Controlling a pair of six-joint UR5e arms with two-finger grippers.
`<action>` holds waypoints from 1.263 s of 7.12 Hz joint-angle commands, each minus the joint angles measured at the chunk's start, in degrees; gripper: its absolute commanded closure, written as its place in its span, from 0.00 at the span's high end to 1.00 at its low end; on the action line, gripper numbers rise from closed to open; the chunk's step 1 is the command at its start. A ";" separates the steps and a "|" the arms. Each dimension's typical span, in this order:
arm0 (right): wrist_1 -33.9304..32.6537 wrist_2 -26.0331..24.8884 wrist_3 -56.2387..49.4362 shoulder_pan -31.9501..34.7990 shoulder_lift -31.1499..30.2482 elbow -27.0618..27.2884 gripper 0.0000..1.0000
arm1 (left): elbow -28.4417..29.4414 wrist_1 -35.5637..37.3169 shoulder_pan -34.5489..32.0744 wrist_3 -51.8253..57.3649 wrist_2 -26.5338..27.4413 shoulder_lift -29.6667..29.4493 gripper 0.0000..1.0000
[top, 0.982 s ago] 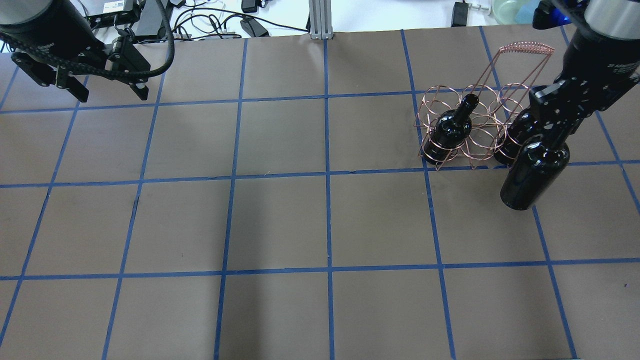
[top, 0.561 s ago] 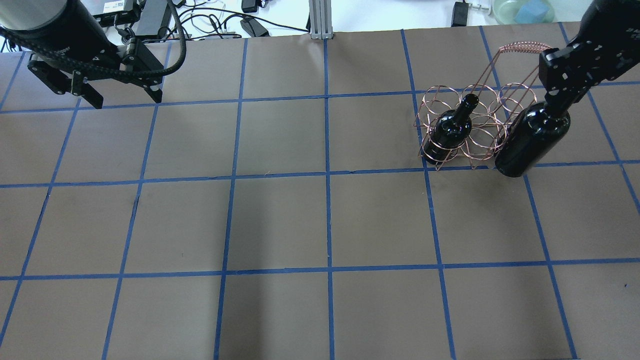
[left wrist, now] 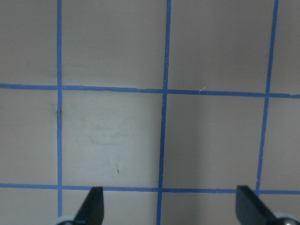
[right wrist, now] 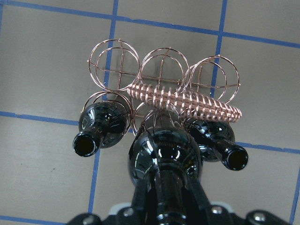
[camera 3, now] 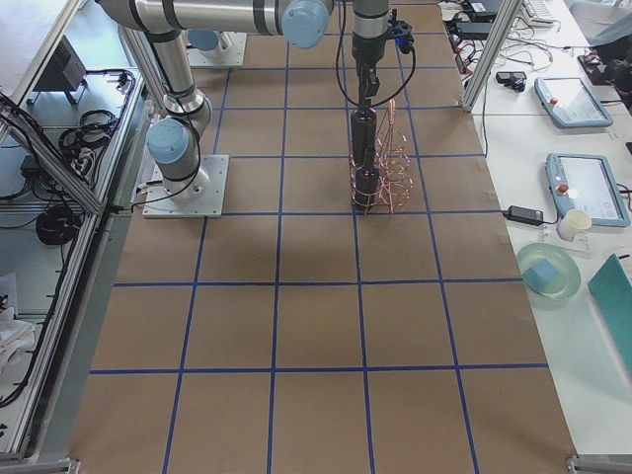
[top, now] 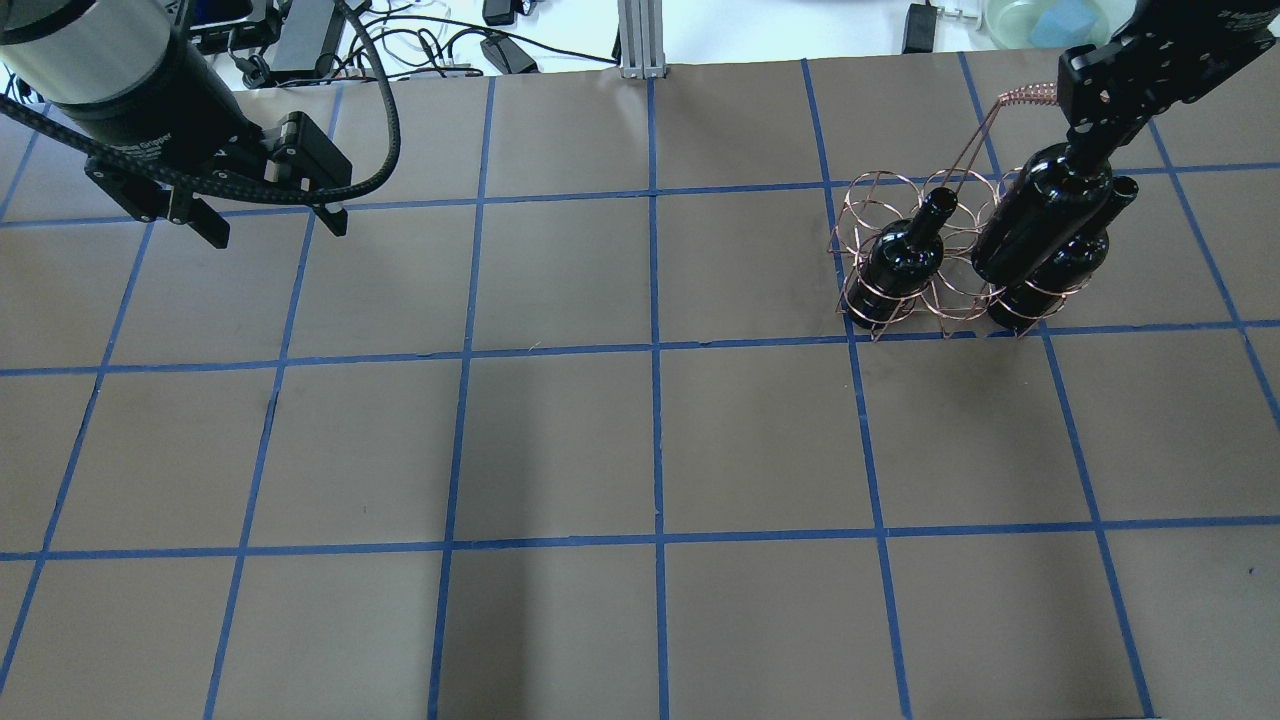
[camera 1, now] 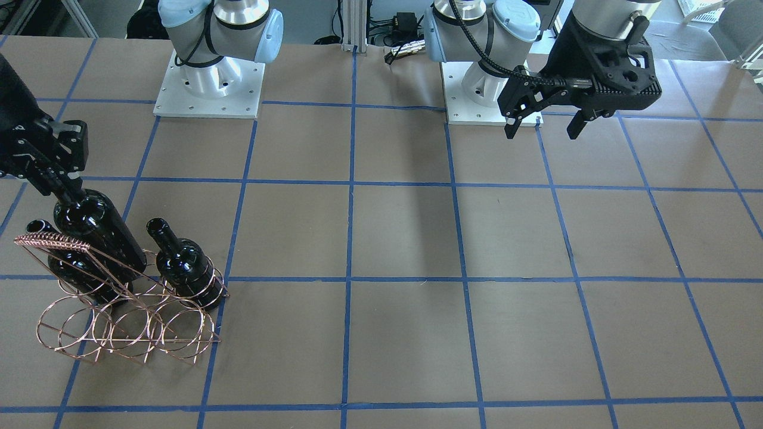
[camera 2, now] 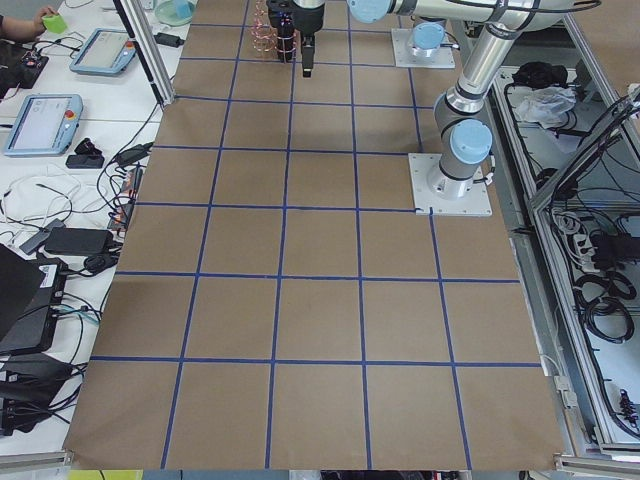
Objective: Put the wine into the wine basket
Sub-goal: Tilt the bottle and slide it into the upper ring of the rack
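Observation:
My right gripper [top: 1090, 140] is shut on the neck of a glossy black wine bottle [top: 1040, 225] and holds it hanging, tilted, above the copper wire basket [top: 870, 200]. In the right wrist view the held bottle [right wrist: 164, 159] hangs between two other black bottles that stand in the basket's rings, one on the left [right wrist: 101, 124] and one on the right [right wrist: 215, 138], near the braided handle [right wrist: 187, 98]. In the front-facing view the held bottle [camera 1: 98, 229] is over the basket [camera 1: 125, 325]. My left gripper [top: 280, 230] is open and empty, far off over the brown table.
The table [top: 640, 440] is brown paper with a grid of blue tape. The basket's far row of rings [right wrist: 161, 70] holds nothing. Cables and devices [top: 420, 40] lie past the table's far edge. The left wrist view shows only the table [left wrist: 112, 136] between the open fingertips.
My right gripper has carried the bottle from the basket's near right side up and over the basket. My left arm has shifted a little to the right and nearer.

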 commanded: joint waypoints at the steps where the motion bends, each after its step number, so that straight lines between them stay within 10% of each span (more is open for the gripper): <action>1: -1.67 0.54 -0.55 0.00 1.80 0.02 0.14 | -0.08 0.06 -0.09 -0.20 -0.10 0.10 1.00; 9: -2.37 0.54 -2.39 0.00 5.84 2.03 0.17 | -0.17 -0.03 0.00 0.51 -0.27 -0.08 1.00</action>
